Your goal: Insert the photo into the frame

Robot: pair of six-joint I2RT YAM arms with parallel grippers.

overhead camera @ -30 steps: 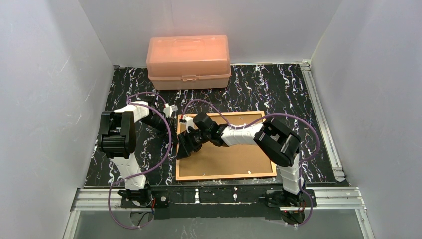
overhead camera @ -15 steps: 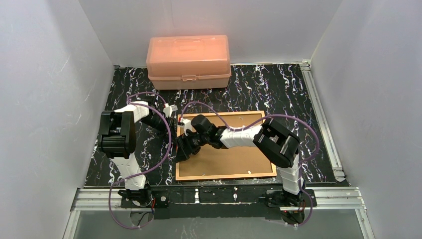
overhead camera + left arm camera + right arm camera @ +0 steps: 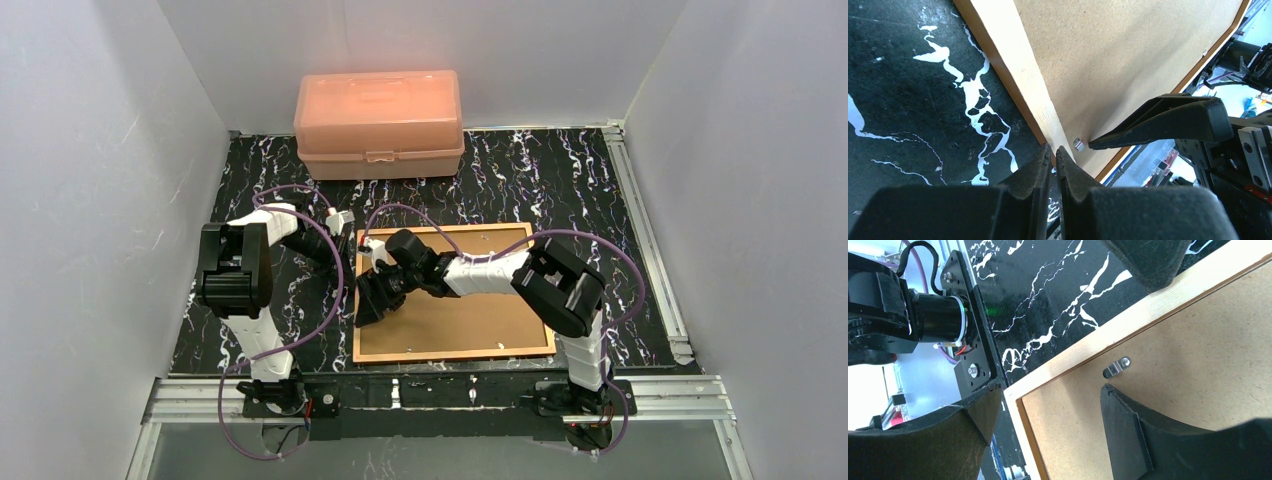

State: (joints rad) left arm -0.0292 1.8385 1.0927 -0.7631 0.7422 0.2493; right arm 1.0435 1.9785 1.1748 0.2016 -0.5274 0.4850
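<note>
The frame point(image 3: 455, 352) lies face down in the middle of the table, its brown backing board point(image 3: 470, 310) showing inside the wooden border. The photo is out of view. My left gripper point(image 3: 347, 233) is shut, its tips point(image 3: 1053, 150) resting against the outer side of the frame's left border point(image 3: 1018, 75). My right gripper point(image 3: 368, 305) is open and straddles the frame's near border. One of its fingers point(image 3: 1118, 415) rests on the backing board point(image 3: 1198, 365) just beside a small metal tab point(image 3: 1117, 367). The other hangs off the frame over the dark table.
A pink translucent plastic box point(image 3: 379, 122) stands shut at the back of the table. Aluminium rails run along the right side point(image 3: 645, 250) and the front edge point(image 3: 440, 392). White walls close in on the left, right and back.
The right gripper has slid a little towards the frame's left edge and the near side. The left arm has stayed where it was.
</note>
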